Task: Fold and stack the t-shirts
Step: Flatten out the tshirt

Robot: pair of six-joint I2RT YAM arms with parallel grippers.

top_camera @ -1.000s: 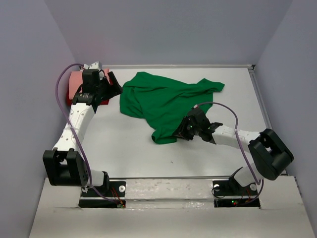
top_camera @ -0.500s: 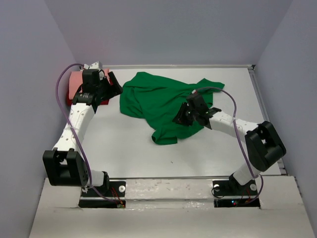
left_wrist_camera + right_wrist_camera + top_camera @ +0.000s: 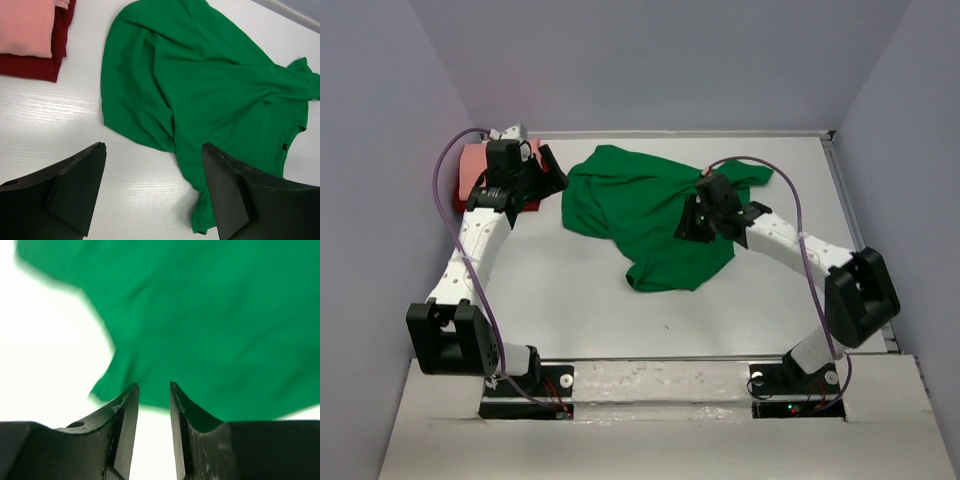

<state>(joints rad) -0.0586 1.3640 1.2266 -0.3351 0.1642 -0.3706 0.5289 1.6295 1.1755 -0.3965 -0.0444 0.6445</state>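
The right gripper [image 3: 152, 386] is released: its two fingers stand a narrow slit apart with no cloth pinched between them. It hangs over the right part of the green t-shirt [image 3: 640, 205], which lies crumpled and unfolded on the table [image 3: 570, 300]. Just beyond the fingertips the right wrist view shows a blurred edge and corner of that shirt against the white surface; whether the fingertips touch the cloth cannot be told.

The left gripper [image 3: 154, 147] is released too, jaws spread wide, over bare table beside the green shirt's left edge, apart from the cloth.

Only the right wrist view shows the slit between the right fingers; from above that gripper is a dark shape on the green. Only the left wrist view shows the stack clearly: left of the green shirt and apart from it, the folded pink t-shirt [image 3: 25, 25] lies on the folded dark red t-shirt [image 3: 30, 67]. From above, the left arm hides most of that stack.
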